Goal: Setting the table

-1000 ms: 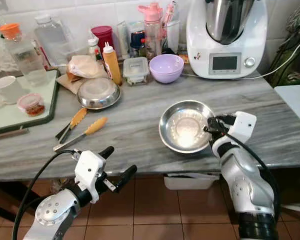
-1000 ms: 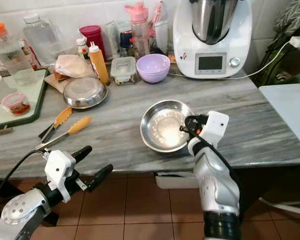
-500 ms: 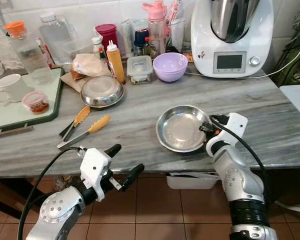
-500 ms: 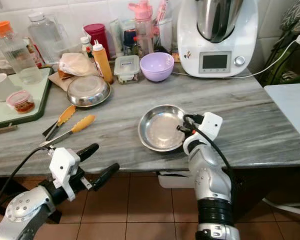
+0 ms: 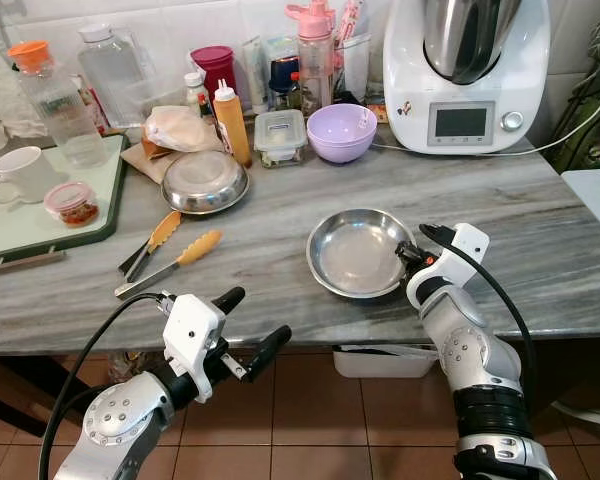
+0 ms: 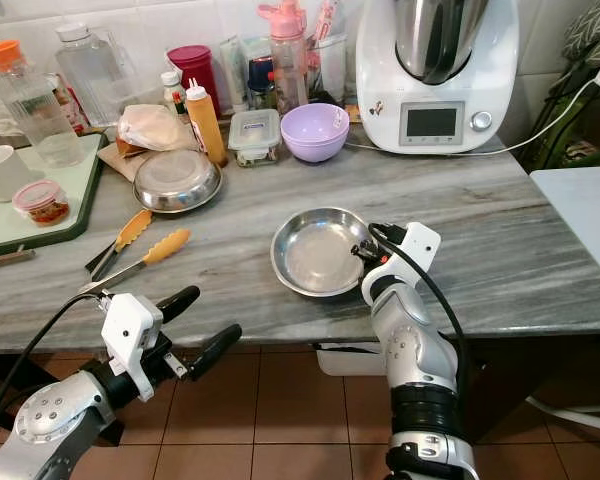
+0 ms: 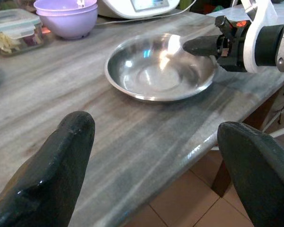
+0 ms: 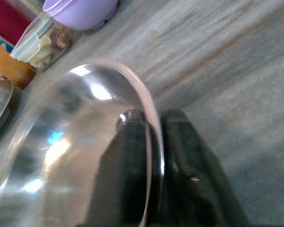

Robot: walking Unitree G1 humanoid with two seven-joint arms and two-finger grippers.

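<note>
**Right claw pinches steel bowl at tabletop's near edge**

The left claw (image 5: 250, 325) hangs spread apart above the tabletop's level. Right of centre sits the steel bowl (image 5: 355, 255), its right rim clamped between the right claw (image 5: 412, 255) fingers (image 8: 128, 156).

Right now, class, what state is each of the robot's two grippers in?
Left gripper: open, holding nothing, higher than the counter edge.
Right gripper: shut on the rim of the steel bowl.
</note>
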